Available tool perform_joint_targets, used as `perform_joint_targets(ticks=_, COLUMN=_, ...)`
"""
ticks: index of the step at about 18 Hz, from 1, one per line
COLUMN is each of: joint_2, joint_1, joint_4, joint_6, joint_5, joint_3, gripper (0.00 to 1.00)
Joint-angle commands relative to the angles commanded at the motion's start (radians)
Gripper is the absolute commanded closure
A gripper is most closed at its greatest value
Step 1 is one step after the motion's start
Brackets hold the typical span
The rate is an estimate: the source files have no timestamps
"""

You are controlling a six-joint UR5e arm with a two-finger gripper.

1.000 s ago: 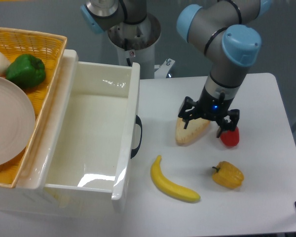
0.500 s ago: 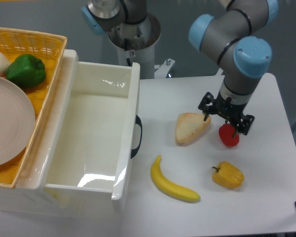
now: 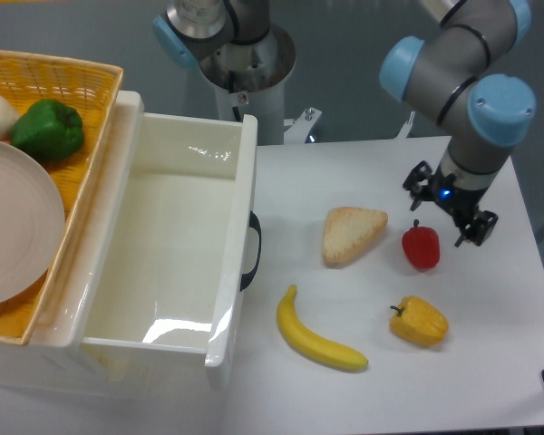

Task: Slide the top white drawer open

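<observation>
Top white drawer (image 3: pixel 163 263) at left of table (image 3: pixel 490 362), pulled well out of the cabinet, so the slide looks done; glossy white tray, empty inside, black curved handle (image 3: pixel 251 251) on the front facing the food; yellow wicker basket (image 3: pixel 82 100) above it at left. Gripper (image 3: pixel 447 211) well apart at right, over red pepper (image 3: pixel 421 246), jaws spread and holding nothing, presumably clear because nothing remains to pull.
</observation>
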Motion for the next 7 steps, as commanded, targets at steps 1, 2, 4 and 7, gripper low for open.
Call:
perform_joint_targets(ticks=1, joint_2=0.000, joint_1=0.011, joint_4=0.005, joint_6=0.014, joint_5=0.000, joint_3=-0.008, gripper=0.00)
perform_joint_targets(ticks=2, joint_2=0.000, joint_1=0.018, joint_4=0.014, joint_6=0.025, joint_5=0.000, joint_3=-0.011, gripper=0.00)
perform_joint_targets(ticks=4, joint_2=-0.003, joint_1=0.034, joint_4=0.018, joint_6=0.042, joint_5=0.000, joint_3=-0.017, gripper=0.00)
perform_joint_targets(ticks=7, joint_2=0.000, joint_1=0.045, joint_4=0.023, joint_6=0.051, joint_5=0.000, joint_3=-0.034, gripper=0.00)
